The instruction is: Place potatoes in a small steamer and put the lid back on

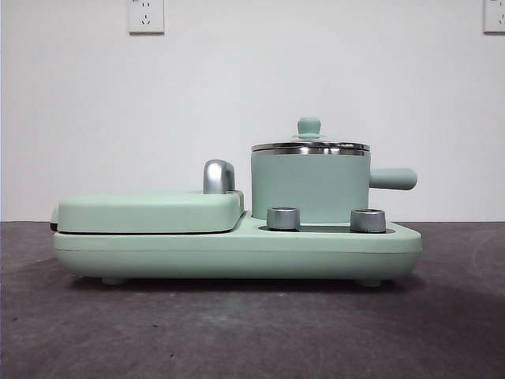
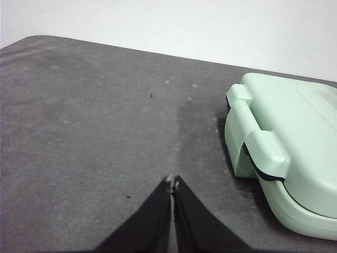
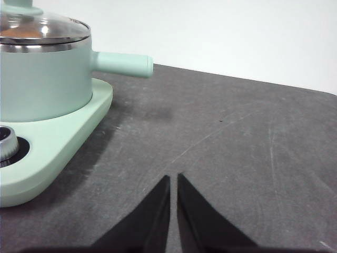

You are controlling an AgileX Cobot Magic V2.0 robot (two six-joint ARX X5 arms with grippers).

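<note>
I'm seeing the lid (image 1: pixel 309 144) sitting on the pot (image 1: pixel 311 187), something orange showing faintly through the glass. Left gripper (image 2: pixel 172 182) and right gripper (image 3: pixel 174 178) are hovering over the table (image 3: pixel 237 137), jaws together, holding nothing.

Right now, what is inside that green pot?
The lid sits on the pot. The right wrist view shows something orange-brown through the glass, likely the potato; the pot's wall hides the rest.
</note>
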